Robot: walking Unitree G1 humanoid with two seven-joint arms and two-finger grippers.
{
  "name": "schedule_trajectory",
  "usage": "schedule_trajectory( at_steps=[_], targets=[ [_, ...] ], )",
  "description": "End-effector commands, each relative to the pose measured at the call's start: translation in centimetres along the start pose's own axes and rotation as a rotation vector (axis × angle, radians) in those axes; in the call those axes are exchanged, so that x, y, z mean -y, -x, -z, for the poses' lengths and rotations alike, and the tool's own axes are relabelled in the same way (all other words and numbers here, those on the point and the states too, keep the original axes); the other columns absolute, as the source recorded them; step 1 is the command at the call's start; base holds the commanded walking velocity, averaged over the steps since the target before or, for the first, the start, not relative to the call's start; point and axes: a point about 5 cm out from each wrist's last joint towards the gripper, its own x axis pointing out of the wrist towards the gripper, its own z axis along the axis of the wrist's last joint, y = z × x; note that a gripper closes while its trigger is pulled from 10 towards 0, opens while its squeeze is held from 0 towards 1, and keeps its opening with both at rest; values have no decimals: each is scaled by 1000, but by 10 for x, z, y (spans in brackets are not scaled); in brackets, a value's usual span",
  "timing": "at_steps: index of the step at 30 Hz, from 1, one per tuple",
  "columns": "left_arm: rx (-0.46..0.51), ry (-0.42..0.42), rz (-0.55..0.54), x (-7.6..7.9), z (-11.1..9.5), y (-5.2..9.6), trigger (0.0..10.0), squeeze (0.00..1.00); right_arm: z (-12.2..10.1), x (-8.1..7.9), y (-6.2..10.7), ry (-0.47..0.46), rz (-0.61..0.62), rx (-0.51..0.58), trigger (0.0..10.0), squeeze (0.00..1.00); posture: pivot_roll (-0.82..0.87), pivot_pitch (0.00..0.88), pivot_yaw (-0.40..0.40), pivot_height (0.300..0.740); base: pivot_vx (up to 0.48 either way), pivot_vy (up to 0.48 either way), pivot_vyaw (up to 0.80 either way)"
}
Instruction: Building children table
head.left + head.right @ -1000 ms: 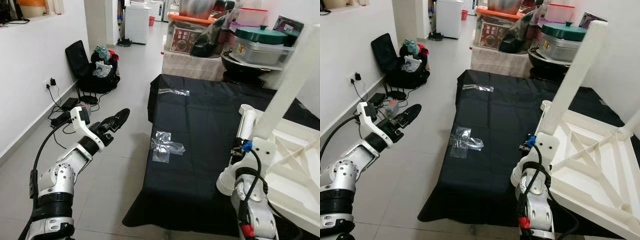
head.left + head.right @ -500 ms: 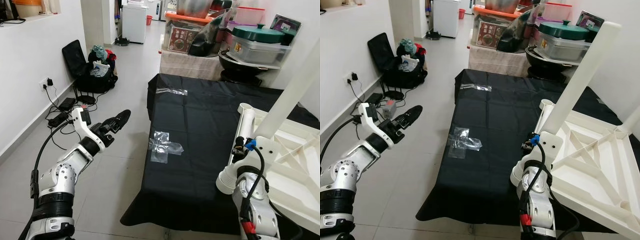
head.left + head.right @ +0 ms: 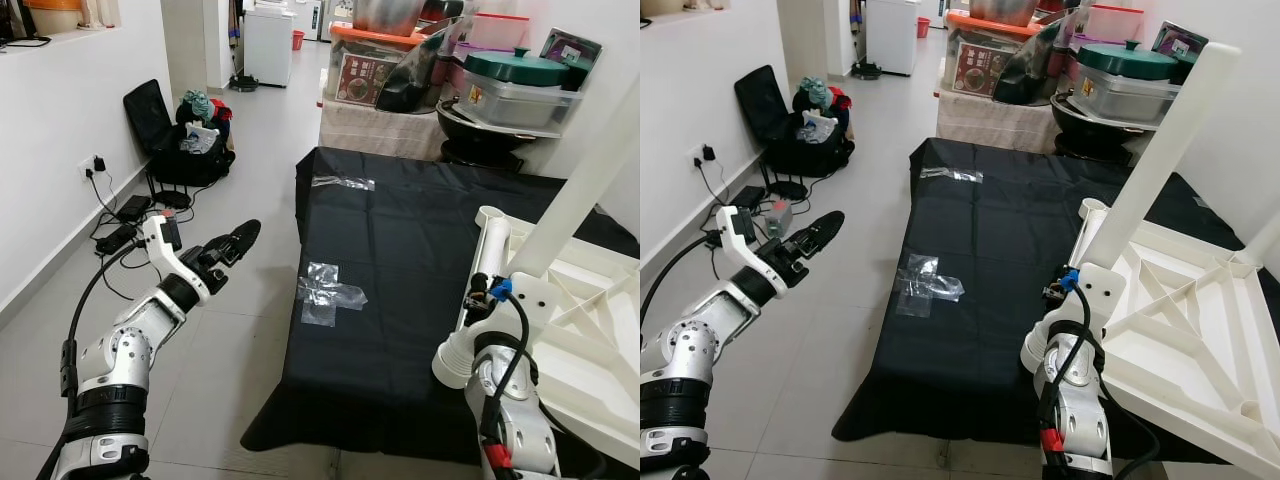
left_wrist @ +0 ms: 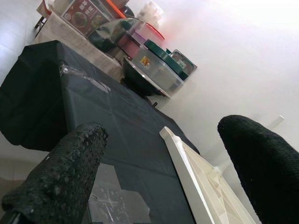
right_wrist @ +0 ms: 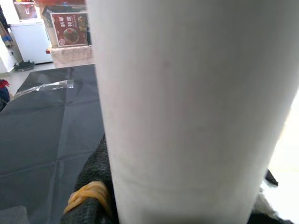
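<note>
I am looking down a tiled room from the robot's head. A black sheet [image 3: 990,270] covers a raised table ahead, running away from me toward a pile of storage boxes and pots [image 3: 1110,70] at the far wall.

On the right part of the sheet lies the upturned white plastic children's table [image 3: 1185,340], ribbed underside facing up. One white table leg [image 3: 1160,150] rises from it at a tilt, up toward the top right of the view. A white rim runs along the tabletop's near left edge, in line with my right forearm [image 3: 1070,400].

My right gripper [image 5: 100,191] is closed around the tilted white leg; in the right wrist view the white tube crosses in front of the lens, with a black finger [image 5: 91,175] pressed against it and a yellow band on that finger.

My left arm [image 3: 130,345] reaches forward over bare tiles, well to the left of the sheet. Its left gripper [image 3: 235,240] holds nothing. In the left wrist view its two black fingertips [image 4: 60,172] stand spread apart.

Two patches of clear tape [image 3: 928,280] lie on the sheet, one near its middle, one farther back.

Against the left wall sit a black bag [image 3: 185,140] stuffed with cloths, and cables plugged into a wall socket [image 3: 98,165].
</note>
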Motion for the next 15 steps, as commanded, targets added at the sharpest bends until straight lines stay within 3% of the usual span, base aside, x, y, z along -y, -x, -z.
schedule_trajectory(
  at_steps=[1,15],
  targets=[
    [-6,-13,8,1,-1,-2,10000,0,26,16,2,55,50,-117,10000,0,43,0,-81,740,0,0,0],
    [-8,-15,8,1,-1,-4,10000,0,14,13,0,64,37,-45,10000,4,39,0,-77,740,0,0,0]
  ],
)
